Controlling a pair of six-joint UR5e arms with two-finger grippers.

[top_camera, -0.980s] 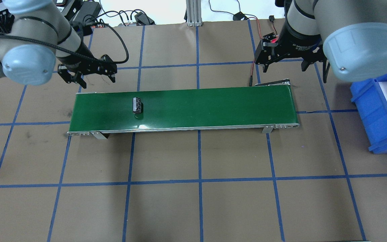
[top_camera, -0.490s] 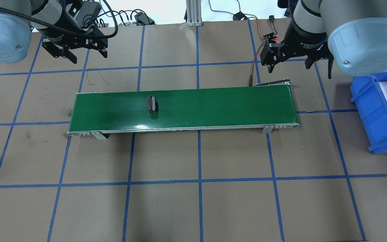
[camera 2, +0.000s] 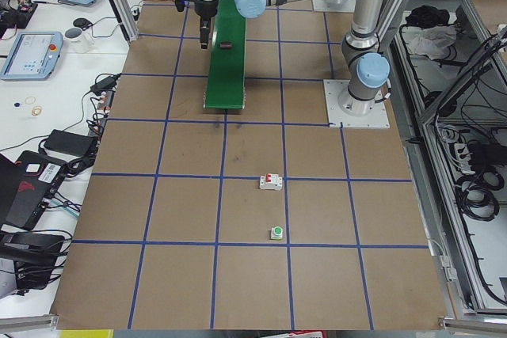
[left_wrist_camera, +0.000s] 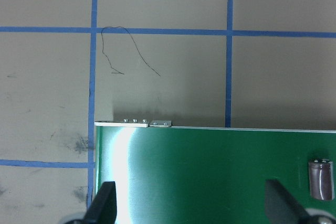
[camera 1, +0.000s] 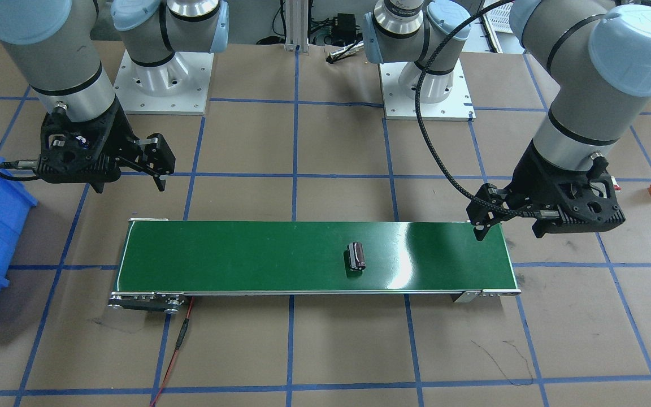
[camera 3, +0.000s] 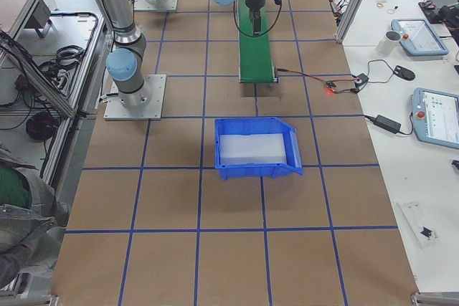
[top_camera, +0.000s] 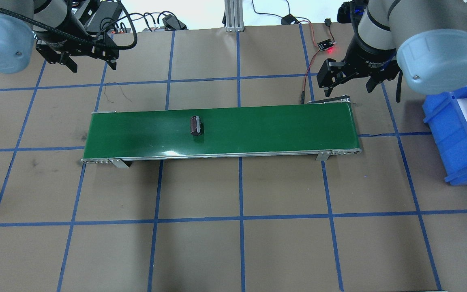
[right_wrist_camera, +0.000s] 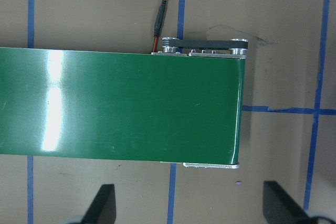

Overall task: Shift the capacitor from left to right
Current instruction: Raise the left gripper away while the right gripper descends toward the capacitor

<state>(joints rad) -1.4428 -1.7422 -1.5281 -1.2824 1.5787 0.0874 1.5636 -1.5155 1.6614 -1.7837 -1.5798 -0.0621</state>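
Capacitor (top_camera: 195, 125) on green belt (top_camera: 278, 129), clear of both long edges, left jaws spread, right jaws spread, both well away.

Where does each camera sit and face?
Front-facing: across the table, faces both bases; left gripper at right, right gripper at left.
Overhead: behind the robot, looks down on the conveyor belt; arms enter top corners.
Exterior left: table's end by the breaker, left arm nearer.
Exterior right: opposite end by the blue bin, right arm nearer.
Left wrist: down on the belt's end; fingertips at bottom.
Right wrist: same, other end.
Shared: front-facing, overhead, left wrist show the capacitor.
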